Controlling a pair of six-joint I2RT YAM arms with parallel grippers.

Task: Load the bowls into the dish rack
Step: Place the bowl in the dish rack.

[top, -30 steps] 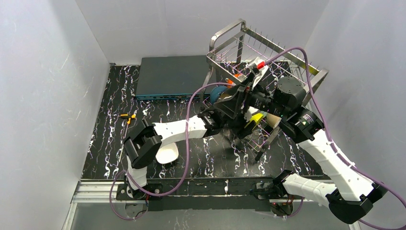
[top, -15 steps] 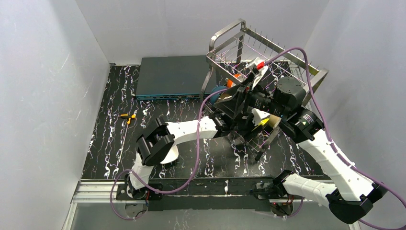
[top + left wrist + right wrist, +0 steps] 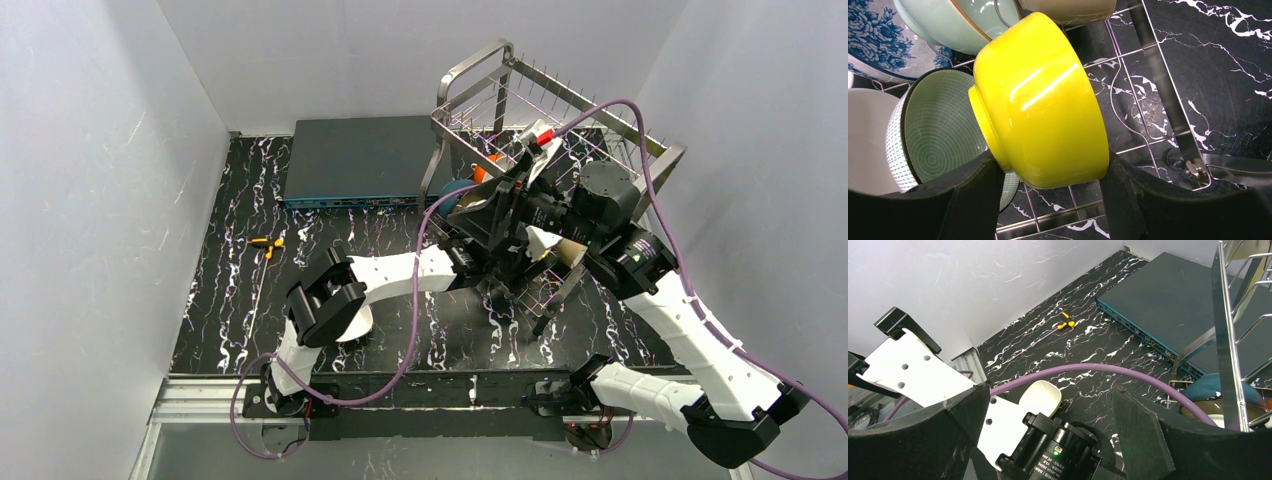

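Grasping sideways yellow bowl [image 3: 1040,100], foot facing green bowl [image 3: 938,135]: left tool [image 3: 1048,172]; right tool [image 3: 1048,397] released.

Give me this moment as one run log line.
phase: placing | left gripper: shut on yellow bowl, at dish rack, beside green bowl | right gripper: open, empty

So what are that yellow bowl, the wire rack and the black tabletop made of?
The yellow bowl looks like glazed ceramic, or possibly glossy plastic: smooth, with sharp bright reflections. The rack looks like polished steel: shiny silver wires. The tabletop shows black marble with white veins; stone or printed sheet, I cannot tell.
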